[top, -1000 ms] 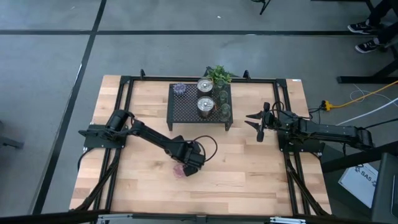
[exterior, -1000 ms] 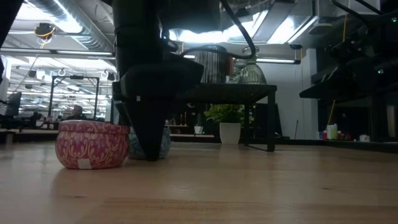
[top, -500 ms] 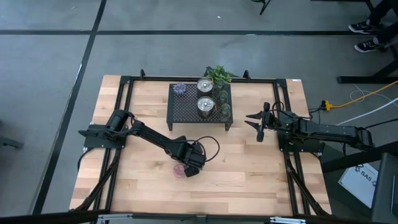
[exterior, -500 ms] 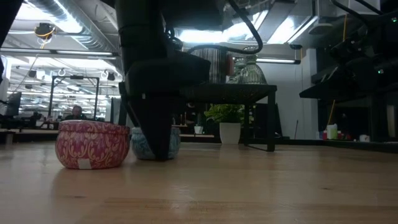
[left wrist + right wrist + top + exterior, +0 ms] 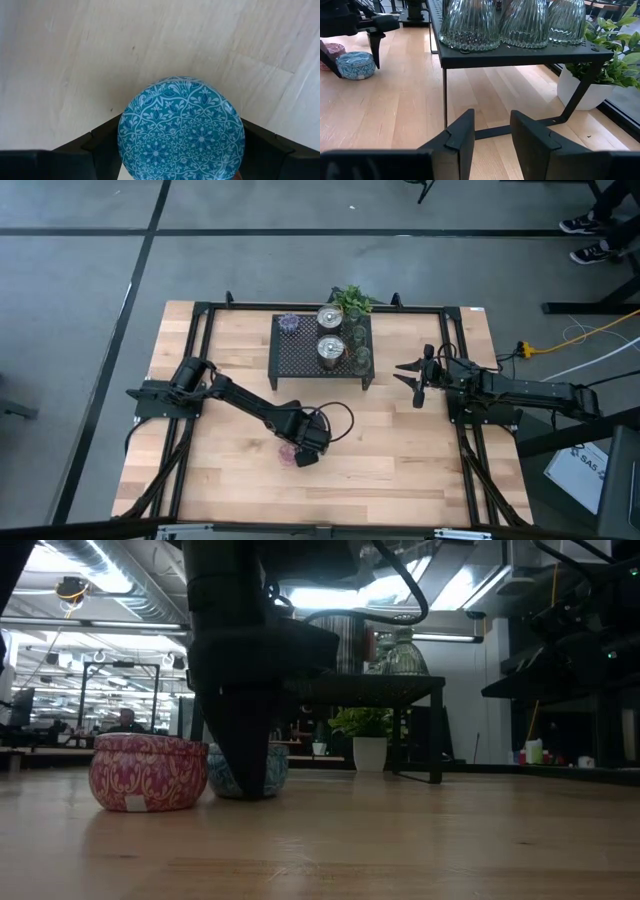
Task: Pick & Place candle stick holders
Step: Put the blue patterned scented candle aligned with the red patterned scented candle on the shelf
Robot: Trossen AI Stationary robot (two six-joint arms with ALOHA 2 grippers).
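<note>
Blue patterned and round, the blue holder (image 5: 181, 129) stands on the table (image 5: 400, 470) toward the middle of the front edge, just beside the pink holder (image 5: 148, 772). The left gripper (image 5: 306, 448) is lowered over it with its fingers (image 5: 102, 142) standing wide, one on each side; whether they touch the wall yet cannot be told, and the holder rests on the wood, not lifted. To grip well, keep the fingers centred across the widest part, low on the wall, and close evenly so the piece is not tipped or pushed into its pink neighbour; lift straight up before travelling. The likely destination is the black rack (image 5: 300, 358) by the back edge, which already carries the purple holder (image 5: 289, 324), two silver holders (image 5: 331, 348) and glass cups (image 5: 469, 24). The right gripper (image 5: 490, 132) waits near the right edge, beside the rack, with its fingers narrowly parted and empty.
</note>
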